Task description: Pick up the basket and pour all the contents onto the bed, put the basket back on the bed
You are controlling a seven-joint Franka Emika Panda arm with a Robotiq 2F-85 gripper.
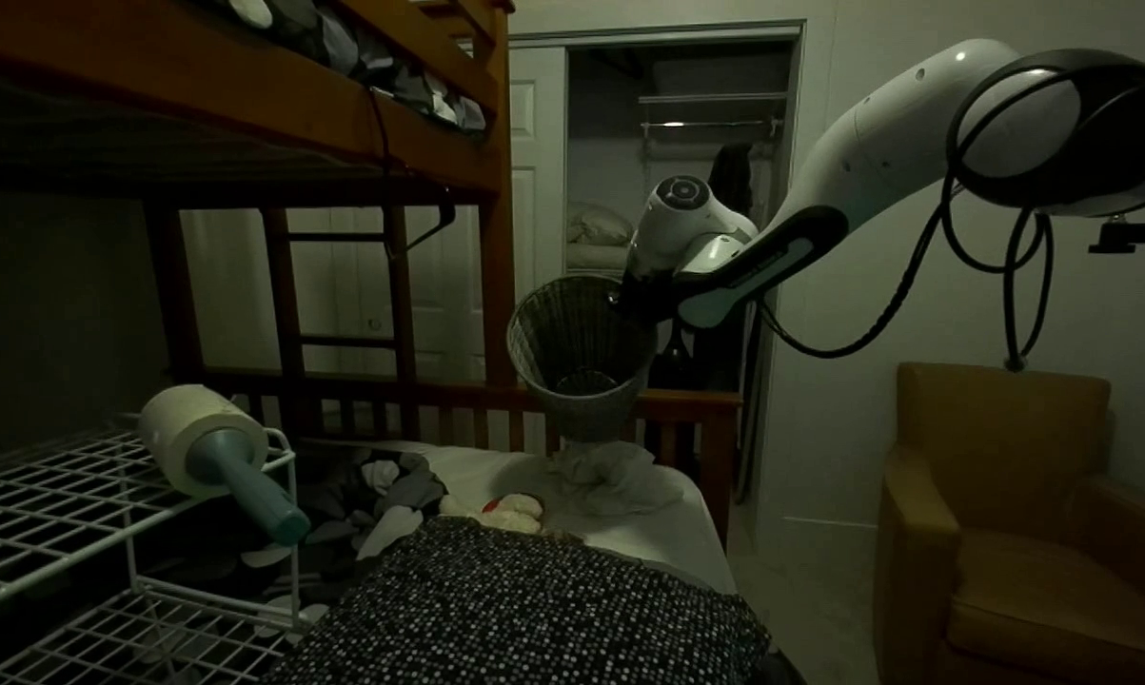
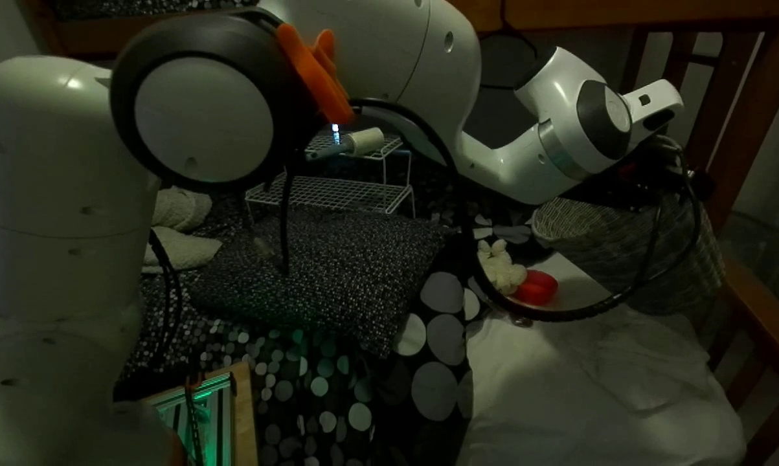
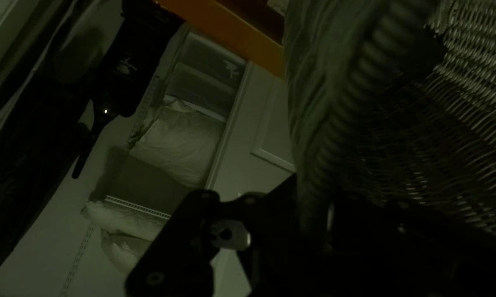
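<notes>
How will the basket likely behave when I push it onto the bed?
The basket is probably light for its size, being a thin woven shell. It should be fairly stiff, perhaps flexing slightly: its rim looks round with the end effector clamped on it. It may tip if released on the rumpled bed.

We note the basket (image 3: 355, 90) cut off at the wrist view's top and right edges, its near rim blurred; the gripper (image 3: 313, 220) there is partly lost in darkness; in an exterior view, the right edge cuts off the arm (image 1: 881, 138) and armchair (image 1: 1005, 428), and the speckled pillow (image 1: 553, 609) partly hides the cream plush (image 1: 518, 516); in an exterior view, we find an item (image 2: 520, 321) too small to identify.
</notes>
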